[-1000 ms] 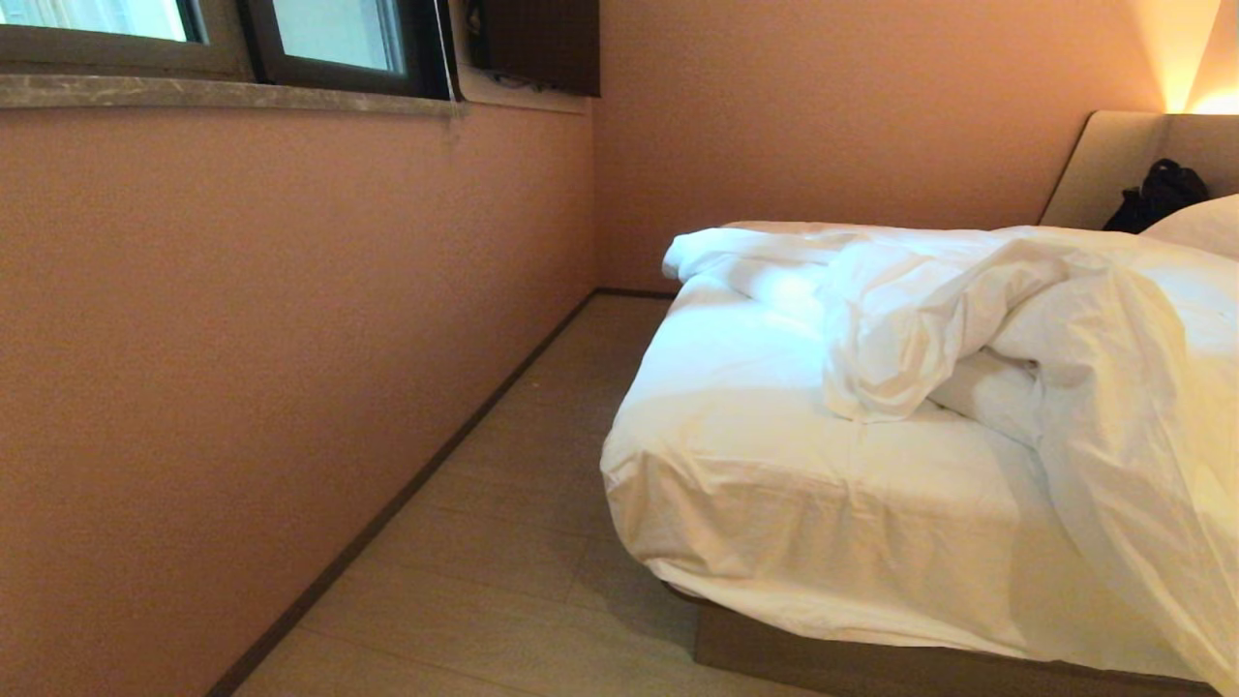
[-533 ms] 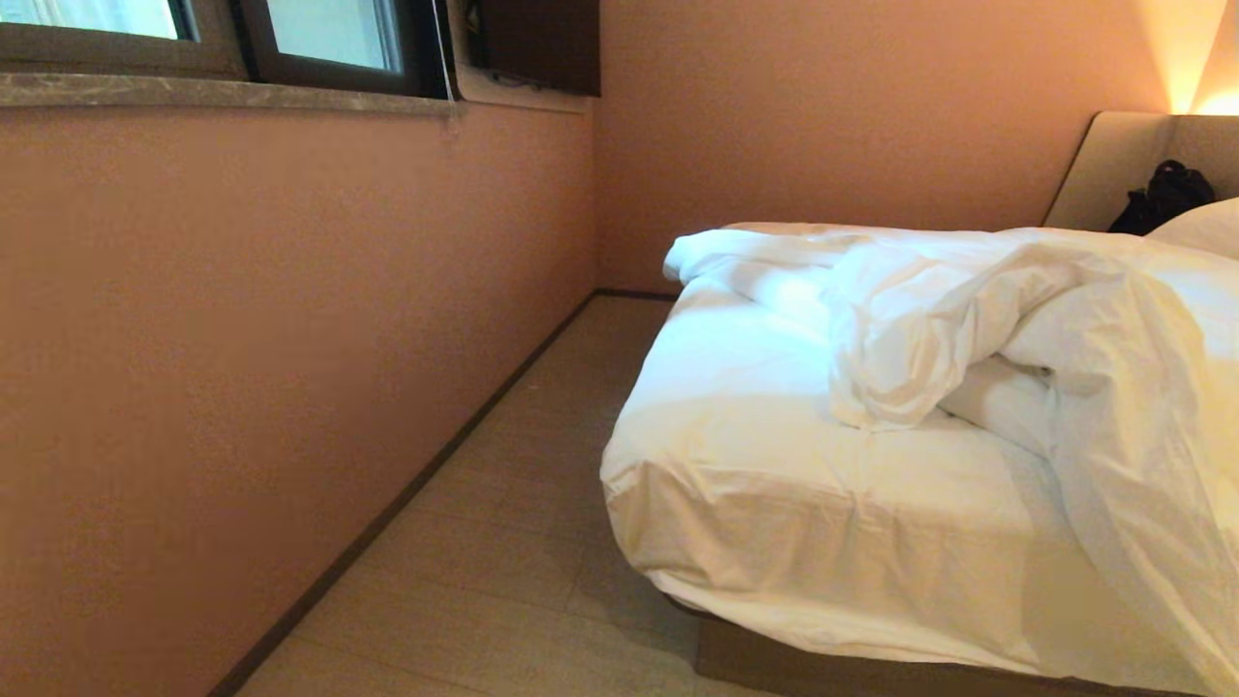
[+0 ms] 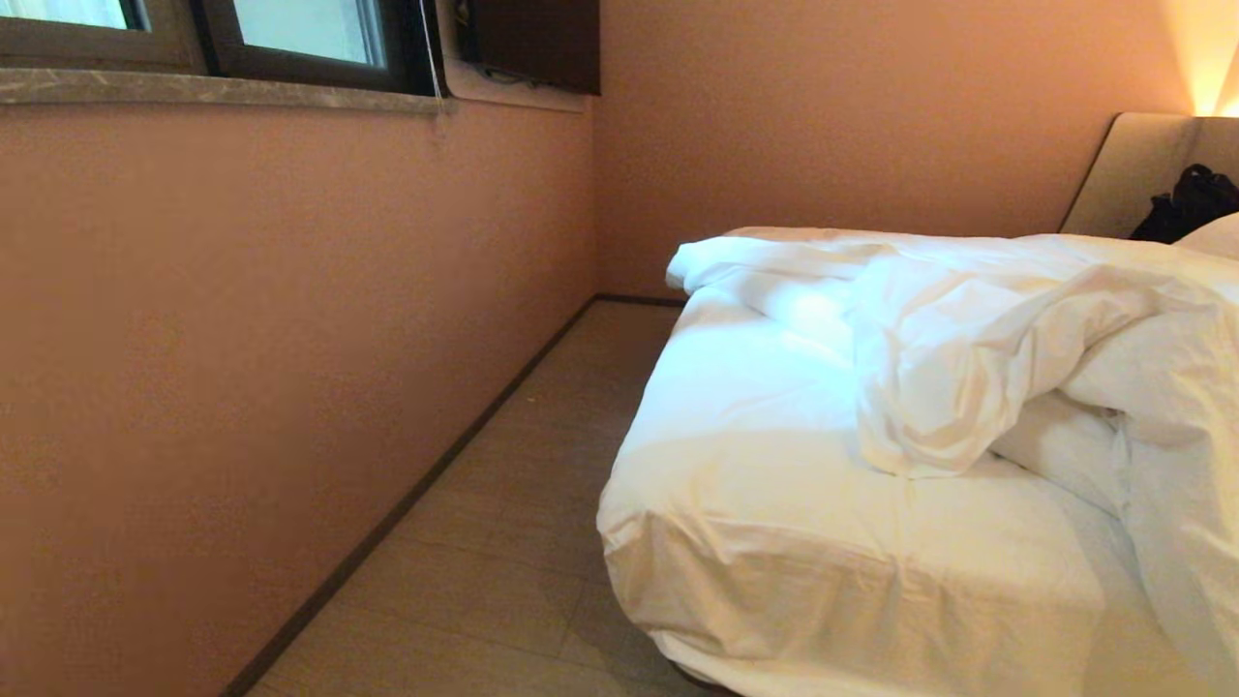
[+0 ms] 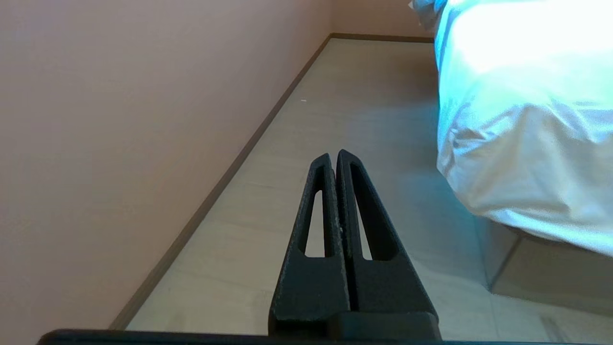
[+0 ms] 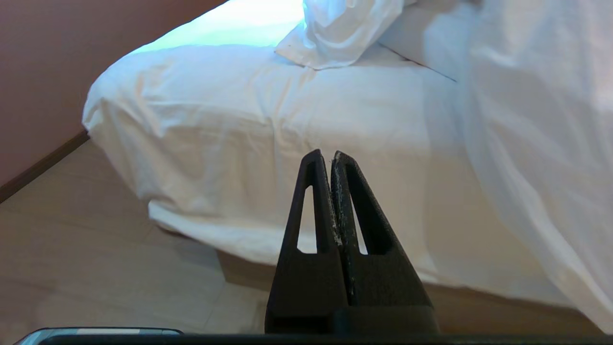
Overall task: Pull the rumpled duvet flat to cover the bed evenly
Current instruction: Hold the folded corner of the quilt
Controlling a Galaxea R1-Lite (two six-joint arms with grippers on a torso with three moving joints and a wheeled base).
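Observation:
The bed (image 3: 774,542) fills the right half of the head view, its near corner showing only the taut white sheet. The rumpled white duvet (image 3: 978,348) lies bunched toward the right and far side, with a fold hanging over the bed's near edge at the far right. In the right wrist view the duvet (image 5: 536,120) drapes down past the mattress side (image 5: 239,143). My left gripper (image 4: 334,155) is shut and empty, low over the floor beside the bed corner (image 4: 517,158). Facing the mattress side, my right gripper (image 5: 327,155) is shut and empty too. Neither arm shows in the head view.
A pink wall (image 3: 271,339) with a window sill runs along the left, leaving a floor aisle (image 3: 523,523) between it and the bed. The beige headboard (image 3: 1128,174) stands at the far right with a black bag (image 3: 1191,198) and a pillow corner (image 3: 1215,232) by it.
The whole head view has shifted: the bed now looks nearer and lower, and its brown base has dropped out of the picture. So the camera moved. The duvet keeps its shape.

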